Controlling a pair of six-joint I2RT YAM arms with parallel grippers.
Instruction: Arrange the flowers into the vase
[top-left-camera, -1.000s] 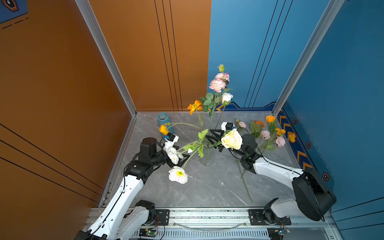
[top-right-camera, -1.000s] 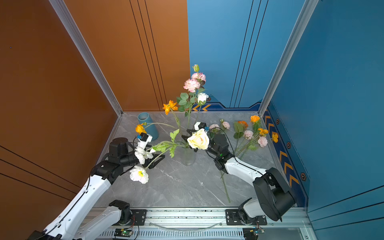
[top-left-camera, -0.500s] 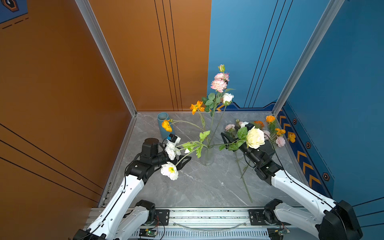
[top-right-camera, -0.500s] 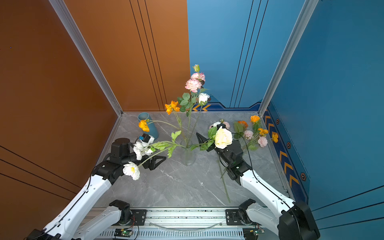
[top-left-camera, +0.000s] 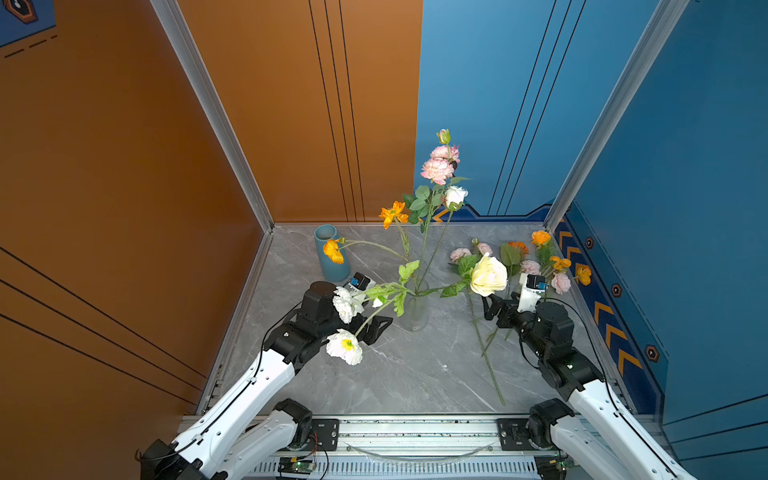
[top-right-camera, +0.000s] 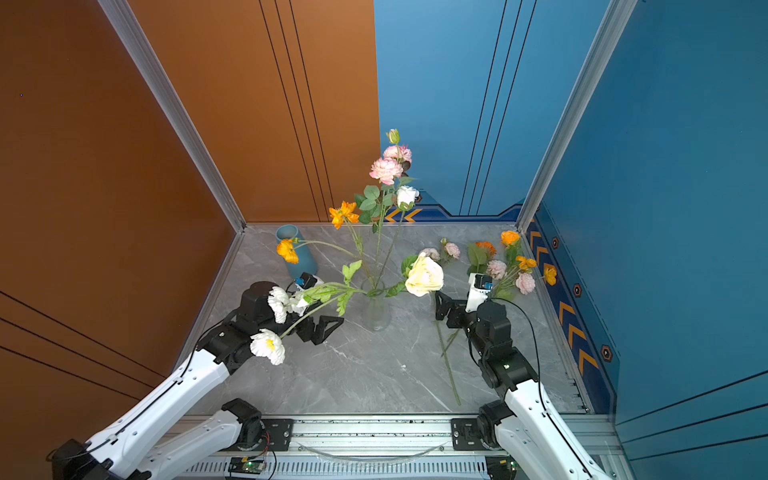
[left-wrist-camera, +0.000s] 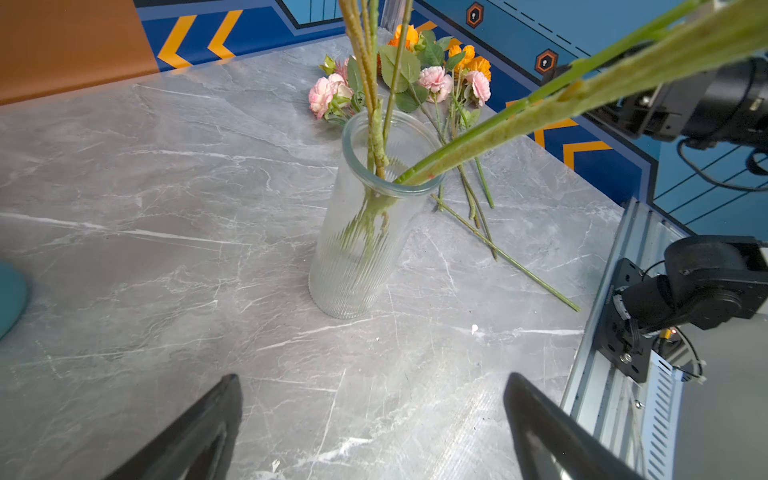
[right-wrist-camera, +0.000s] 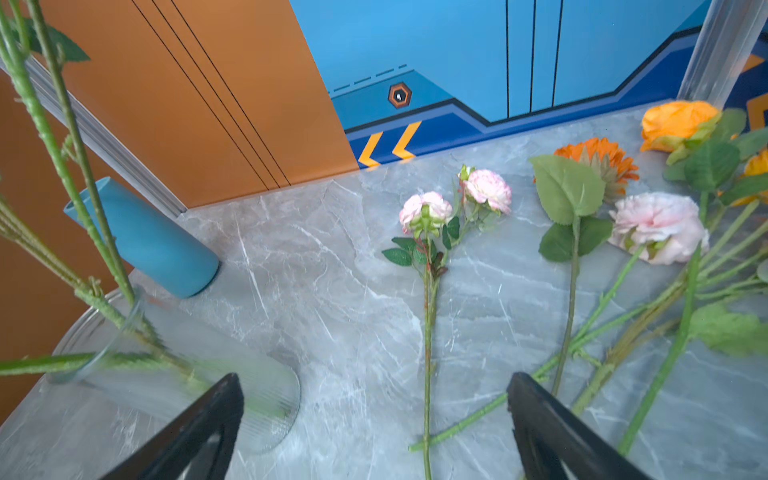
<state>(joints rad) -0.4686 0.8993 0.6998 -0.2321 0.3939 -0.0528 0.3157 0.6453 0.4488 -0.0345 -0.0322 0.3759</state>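
In both top views a glass vase (top-left-camera: 415, 309) (top-right-camera: 376, 311) is seen upright at the middle of the grey table (top-left-camera: 415, 382). Flowers (top-left-camera: 419, 199) are already set in it. A pink bloom (top-left-camera: 436, 170) and an orange bloom (top-left-camera: 392, 212) rise toward the top of the frame. A cream rose (top-left-camera: 489, 275) leans right, and white blooms (top-left-camera: 344, 347) droop left, partly covering the left arm. The left gripper (top-left-camera: 376, 328) is spread wide and empty just left of the vase. The right gripper (top-left-camera: 490, 307), below the rose, is likewise spread and empty. Loose flowers (top-left-camera: 540, 257) are laid at the table's right edge, and a blue pot (top-left-camera: 330, 253) is placed at its upper left.

In the left wrist view the vase (left-wrist-camera: 357, 249) is centred beyond the parted fingers (left-wrist-camera: 199, 432). A thick green stem (left-wrist-camera: 540, 112) is slanted from the upper right into its mouth.

In the right wrist view the vase (right-wrist-camera: 166, 386) is partly hidden by one finger (right-wrist-camera: 199, 424) at the lower left. A pink-flowered stem (right-wrist-camera: 428, 311) is laid on the table between the parted fingers, ungripped.
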